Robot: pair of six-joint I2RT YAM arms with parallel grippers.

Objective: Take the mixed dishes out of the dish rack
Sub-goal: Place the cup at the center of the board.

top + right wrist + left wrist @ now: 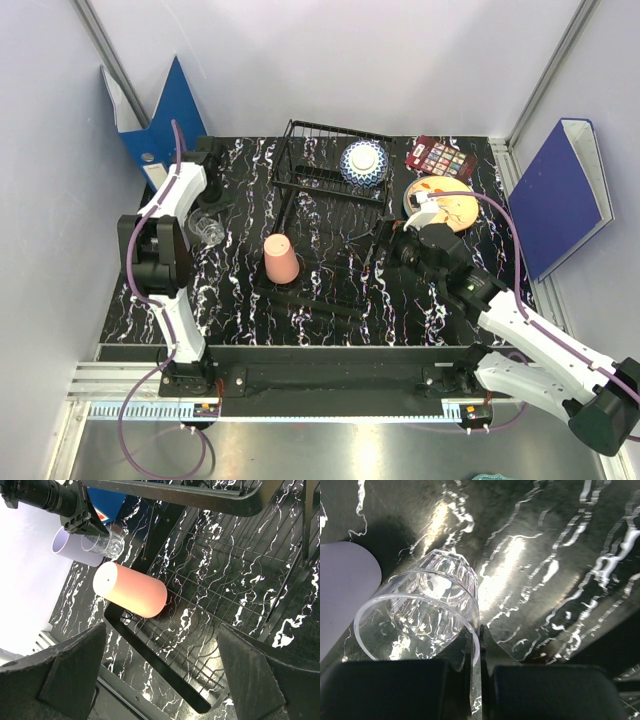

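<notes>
K: Right arm, near side?
M: Right gripper (160, 680) is spread wide and holds nothing. It hangs over the flat tray part of the dish rack (150, 656).
K: Anything on the tray?
M: Salmon-pink cup (281, 260), upside down, at the tray's left near corner.
K: Left arm?
M: Left gripper (479, 647) is pinching the clear glass cup (420, 615) by its rim, with the wall clamped between the fingers. The cup is tilted, left of the rack over the table (250, 200). Can't tell if it touches the tabletop. Lavender cup (342, 590) is just beside it.
K: Far end?
M: Blue-and-white bowl (363, 162) sits in the rack's raised basket. Cream orange-patterned plate (450, 208) lies on the table right of the rack, its near edge under the right arm. Dark red palette (443, 157) is just beyond the plate. Blue binders (565, 190) lean at both side walls.
</notes>
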